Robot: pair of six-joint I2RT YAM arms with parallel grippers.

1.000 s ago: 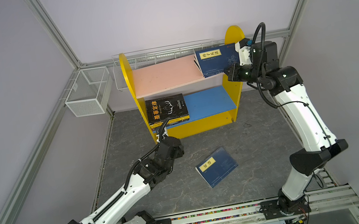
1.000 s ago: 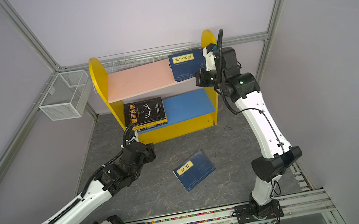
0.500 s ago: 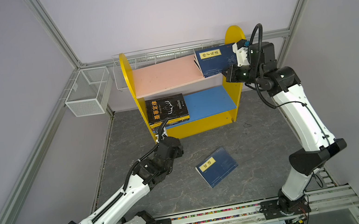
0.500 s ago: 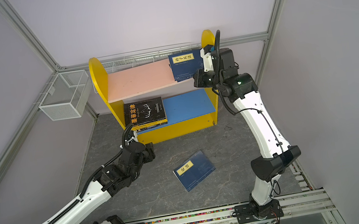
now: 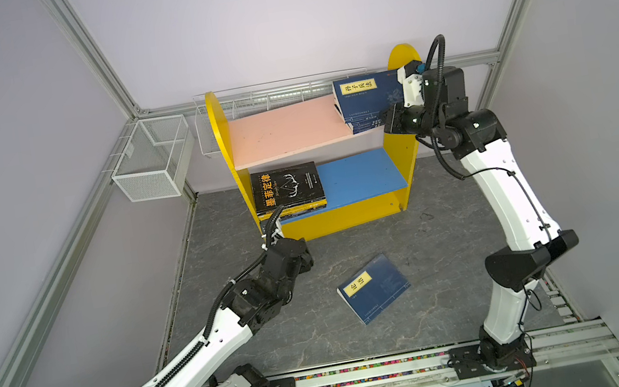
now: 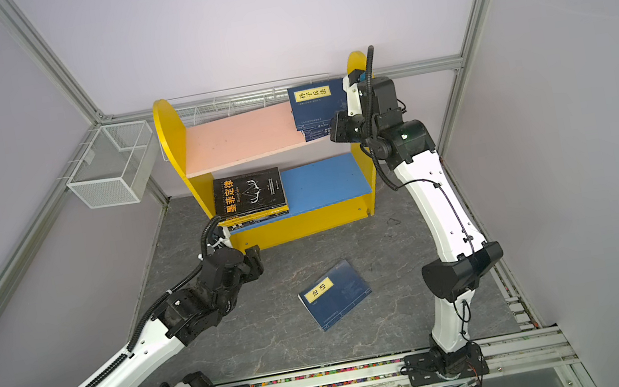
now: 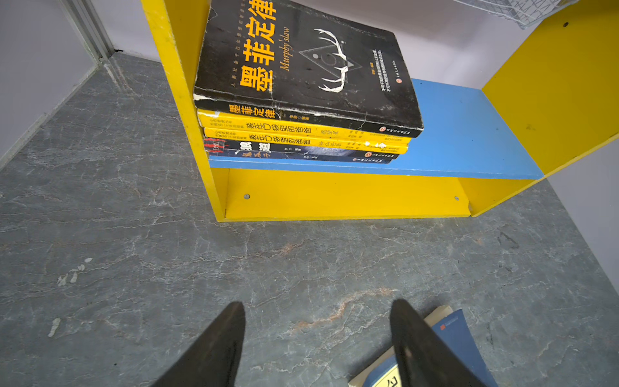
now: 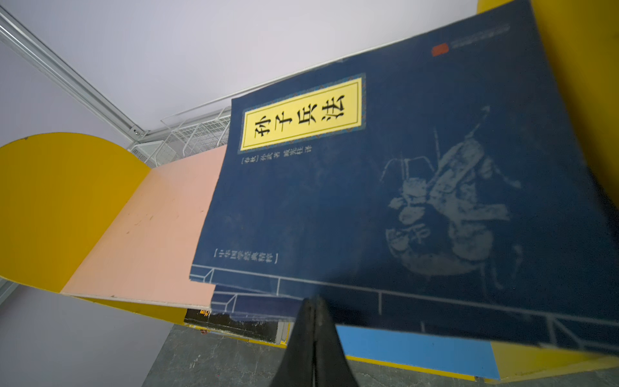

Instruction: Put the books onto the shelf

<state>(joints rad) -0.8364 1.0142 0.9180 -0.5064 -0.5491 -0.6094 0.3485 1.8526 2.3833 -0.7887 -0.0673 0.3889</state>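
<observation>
The shelf stands at the back, with yellow sides, a pink upper board and a blue lower board. A stack of navy books lies at the right end of the pink board. My right gripper is shut and empty, its tips at that stack's front edge. A black book tops a stack on the blue board's left. One navy book lies on the floor. My left gripper hangs open over bare floor beside it.
A white wire mesh basket hangs on the left wall, and a wire rack runs behind the shelf. Aluminium frame posts stand in the corners. The arms' base rail crosses the front edge of the grey floor.
The right wrist has edged slightly towards the shelf. The left arm has shifted slightly, and the top navy book on the pink board has moved back; the other books have stayed where they were.
</observation>
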